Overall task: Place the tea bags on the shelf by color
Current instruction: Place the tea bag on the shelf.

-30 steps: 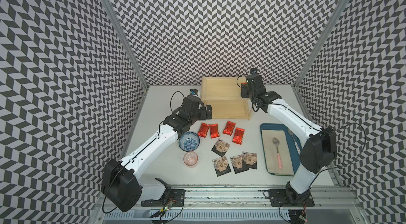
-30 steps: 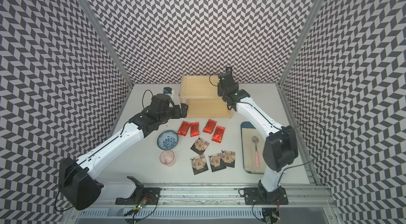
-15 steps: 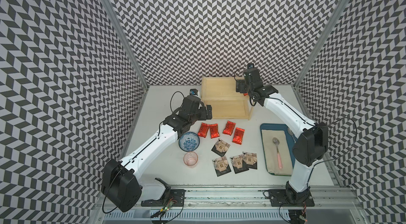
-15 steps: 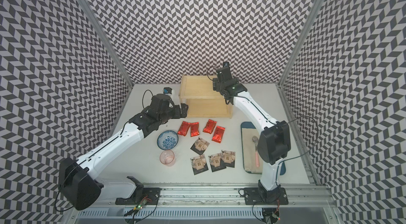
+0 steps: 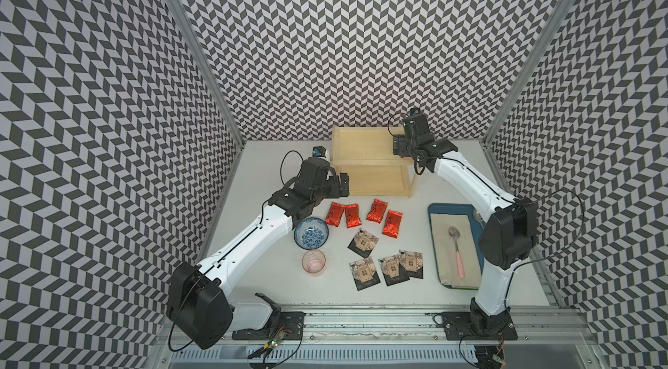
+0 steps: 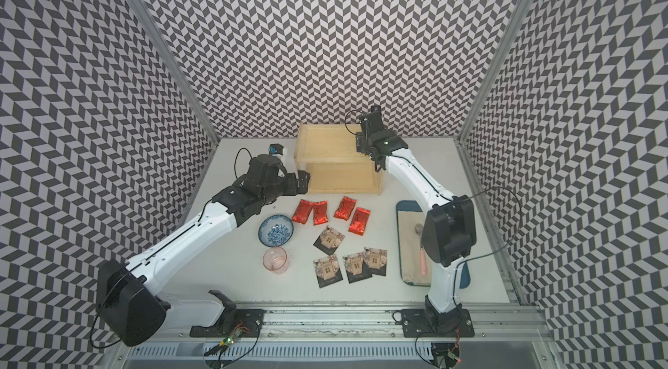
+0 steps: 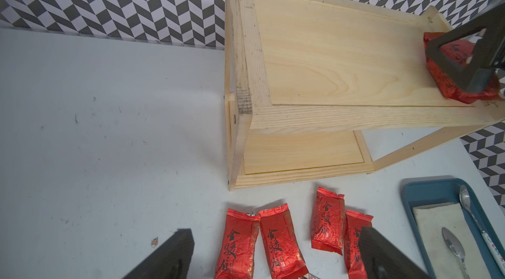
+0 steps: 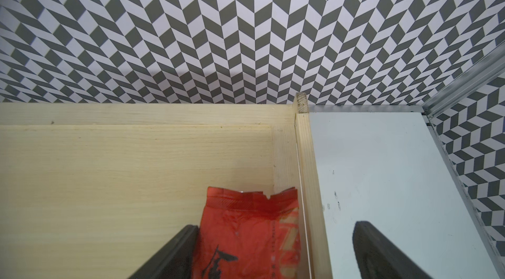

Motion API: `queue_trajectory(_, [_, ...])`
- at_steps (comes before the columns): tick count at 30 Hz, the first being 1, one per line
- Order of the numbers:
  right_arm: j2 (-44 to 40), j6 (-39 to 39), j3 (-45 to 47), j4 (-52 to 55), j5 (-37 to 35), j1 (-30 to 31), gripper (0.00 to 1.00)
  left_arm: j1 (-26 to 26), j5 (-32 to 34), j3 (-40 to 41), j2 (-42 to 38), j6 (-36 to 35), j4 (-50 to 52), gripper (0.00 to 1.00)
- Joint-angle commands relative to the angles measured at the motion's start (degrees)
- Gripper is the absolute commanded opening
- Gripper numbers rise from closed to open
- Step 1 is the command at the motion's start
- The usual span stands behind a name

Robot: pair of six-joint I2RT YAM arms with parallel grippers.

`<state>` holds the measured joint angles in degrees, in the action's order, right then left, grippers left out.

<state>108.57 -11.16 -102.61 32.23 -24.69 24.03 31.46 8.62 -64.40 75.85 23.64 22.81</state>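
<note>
red tea bag (image 8: 246,236), laid at 3 o'clock on the shelf (image 8: 136,154) and seemingly brushed by the released right pincer (image 8: 276,225), could be dragged off

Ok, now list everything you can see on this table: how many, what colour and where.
red tea bags: five, shiny red; four on the table before the shelf, one on its top board
black tea bags: four, black with tan print; table, nearer the front
shelf: one, pale wood; back of table
bowl: one, blue patterned; left arm's side
cup: one, clear pink; beside the bowl
tray: one, blue; right arm's side
cloth: one, beige; in the tray
spoons: two, metal; in the tray
left gripper: open, black; by the shelf's front corner
right gripper: open, black; over the shelved red bag
</note>
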Motion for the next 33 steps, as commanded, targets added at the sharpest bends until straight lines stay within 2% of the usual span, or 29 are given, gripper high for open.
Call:
queue_trajectory(1, [-0.61,-0.63,-0.91,-0.83,-0.27,-0.43,0.9,-0.35,-0.62,0.33,0.12,-0.44,-0.66,0.99])
queue_trajectory(10, [-1.74,-0.49,0.08,-1.11,0.34,-0.74,0.87,-0.35,-0.8,0.33,0.56,-0.37,-0.66,0.99])
queue_trajectory(33, [-5.56,-0.44,1.88,-0.48,2.04,-1.16,0.88,-0.38,-0.98,0.25,1.57,-0.08,-0.48,0.99])
